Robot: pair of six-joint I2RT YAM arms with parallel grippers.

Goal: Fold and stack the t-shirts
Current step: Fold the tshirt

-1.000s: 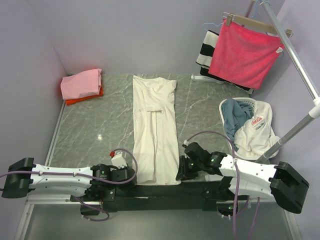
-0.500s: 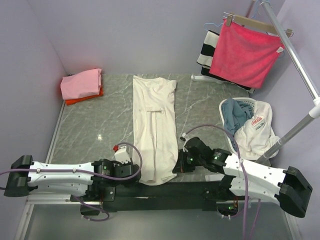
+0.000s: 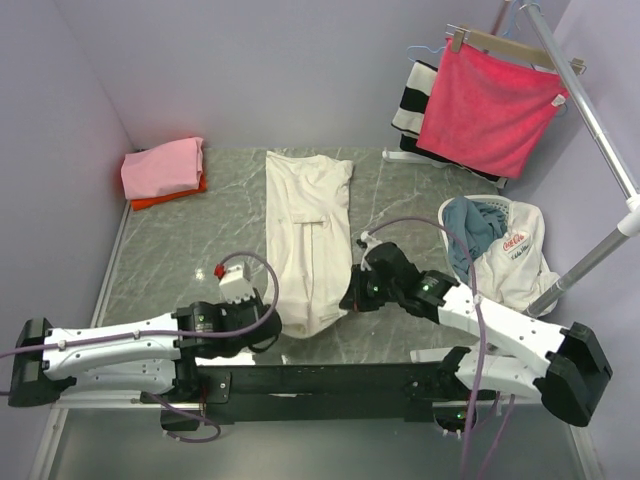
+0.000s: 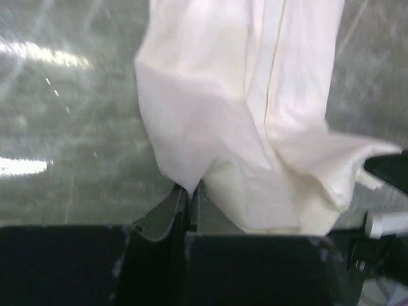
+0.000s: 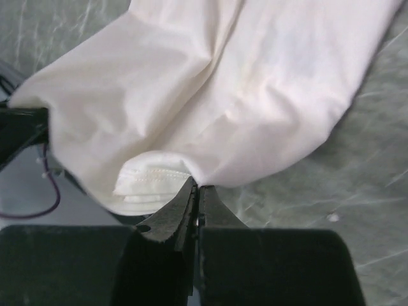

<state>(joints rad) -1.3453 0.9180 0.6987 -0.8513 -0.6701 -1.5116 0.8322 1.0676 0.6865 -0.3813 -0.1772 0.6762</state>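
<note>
**Near hem of the cream t-shirt (image 3: pixel 308 235) being lifted for a fold**

Compared with a second earlier, the shirt's near hem is now being raised off the grey surface (image 3: pixel 180 260) and carried toward the far side, so the lengthwise fold is judged to be starting. The left end effector (image 3: pixel 280 325) and the right end effector (image 3: pixel 350 300) are each being held clenched on a hem corner. The pink t-shirt (image 3: pixel 162 166) is lying stacked on the orange-red t-shirt (image 3: pixel 150 201) at the far left.
</note>
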